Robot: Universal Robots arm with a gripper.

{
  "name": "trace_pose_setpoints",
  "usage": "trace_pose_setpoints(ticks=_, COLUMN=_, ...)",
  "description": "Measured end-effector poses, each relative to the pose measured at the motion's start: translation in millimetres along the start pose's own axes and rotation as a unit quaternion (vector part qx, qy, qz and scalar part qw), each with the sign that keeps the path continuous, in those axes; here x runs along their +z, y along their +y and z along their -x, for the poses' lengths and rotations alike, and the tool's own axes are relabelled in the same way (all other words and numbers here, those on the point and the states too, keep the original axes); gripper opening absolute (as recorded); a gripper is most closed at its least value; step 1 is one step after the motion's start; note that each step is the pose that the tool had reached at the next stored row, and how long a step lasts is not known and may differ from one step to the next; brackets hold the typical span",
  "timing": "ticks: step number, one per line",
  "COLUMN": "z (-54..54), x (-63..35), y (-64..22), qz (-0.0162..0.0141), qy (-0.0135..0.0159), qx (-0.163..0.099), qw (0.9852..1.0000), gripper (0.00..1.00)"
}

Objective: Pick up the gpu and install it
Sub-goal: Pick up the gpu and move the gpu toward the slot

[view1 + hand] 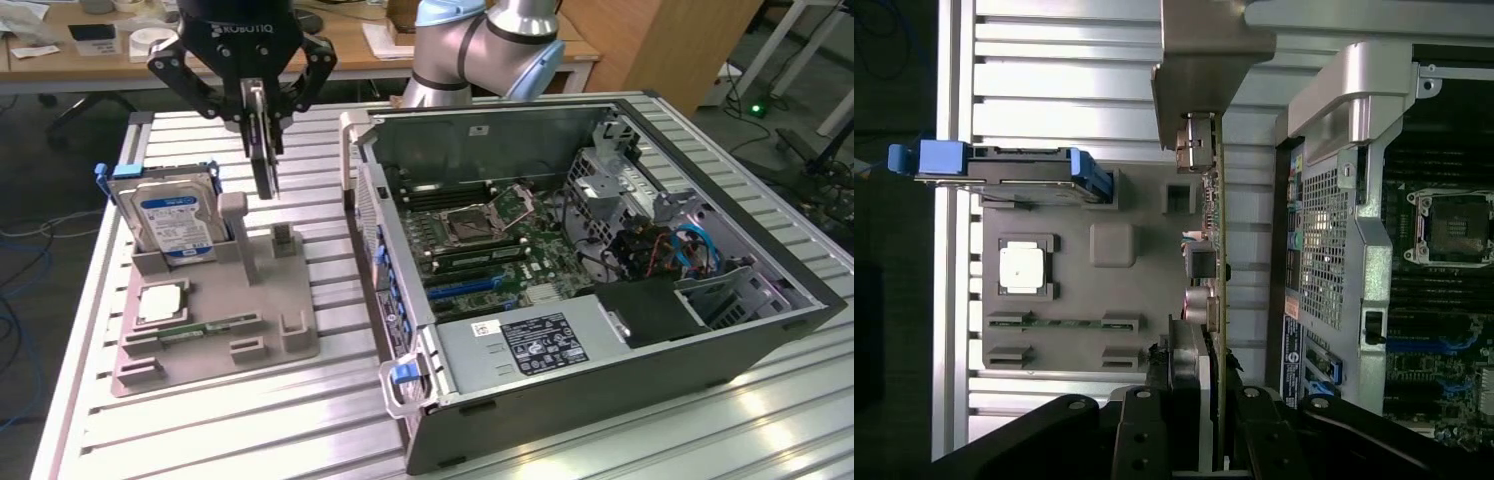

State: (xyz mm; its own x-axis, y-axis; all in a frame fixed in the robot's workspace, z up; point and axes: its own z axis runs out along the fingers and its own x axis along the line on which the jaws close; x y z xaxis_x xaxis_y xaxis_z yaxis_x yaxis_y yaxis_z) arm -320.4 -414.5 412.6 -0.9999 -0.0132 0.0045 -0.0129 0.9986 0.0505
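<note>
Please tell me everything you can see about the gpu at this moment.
The gpu is a thin, flat, black card, seen almost edge-on in the exterior view. It hangs upright, clamped at its upper part by the gripper, above the grey parts tray, to the exterior view's left of the open computer case. In the wrist view it shows a greenish board edge, small components on one face and a pale metal bracket at its far end. Only the gripper appears to touch it.
</note>
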Motion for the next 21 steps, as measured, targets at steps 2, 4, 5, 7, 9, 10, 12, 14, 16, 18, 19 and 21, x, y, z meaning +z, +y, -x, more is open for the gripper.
trace_pose_setpoints(ticks=2, z=0.0, x=0.0, y=0.0, qz=0.0000, qy=0.0000, qx=0.000, qw=1.0000, gripper=0.28)
trace_pose_setpoints(ticks=4, z=0.5, x=-0.1, y=0.0, qz=-0.0001, qy=0.0001, qx=0.000, qw=1.0000, gripper=0.28)
trace_pose_setpoints(ticks=5, z=0.6, x=-0.1, y=0.0, qz=0.0000, qy=0.0001, qx=0.000, qw=1.0000, gripper=0.28)
trace_pose_setpoints(ticks=7, z=1.2, x=0.0, y=0.0, qz=0.0000, qy=0.0000, qx=0.000, qw=1.0000, gripper=0.28)
trace_pose_setpoints(ticks=9, z=2.1, x=0.0, y=0.0, qz=0.0000, qy=0.0001, qx=0.000, qw=1.0000, gripper=0.28)
trace_pose_setpoints(ticks=10, z=2.6, x=0.0, y=0.0, qz=0.0000, qy=0.0001, qx=0.000, qw=1.0000, gripper=0.28)
trace_pose_setpoints(ticks=12, z=3.7, x=0.0, y=0.0, qz=0.0000, qy=0.0000, qx=0.000, qw=1.0000, gripper=0.28)
trace_pose_setpoints(ticks=14, z=4.3, x=0.0, y=0.0, qz=0.0000, qy=0.0000, qx=0.000, qw=1.0000, gripper=0.28)
trace_pose_setpoints(ticks=16, z=5.0, x=0.0, y=-0.1, qz=0.0000, qy=0.0000, qx=0.000, qw=1.0000, gripper=0.28)
trace_pose_setpoints(ticks=18, z=5.7, x=0.0, y=-0.1, qz=0.0000, qy=0.0000, qx=0.000, qw=1.0000, gripper=0.28)
trace_pose_setpoints(ticks=19, z=6.1, x=0.0, y=-0.1, qz=0.0000, qy=0.0001, qx=0.000, qw=1.0000, gripper=0.28)
trace_pose_setpoints(ticks=21, z=7.2, x=0.0, y=-0.1, qz=0.0000, qy=0.0001, qx=0.000, qw=1.0000, gripper=0.28)
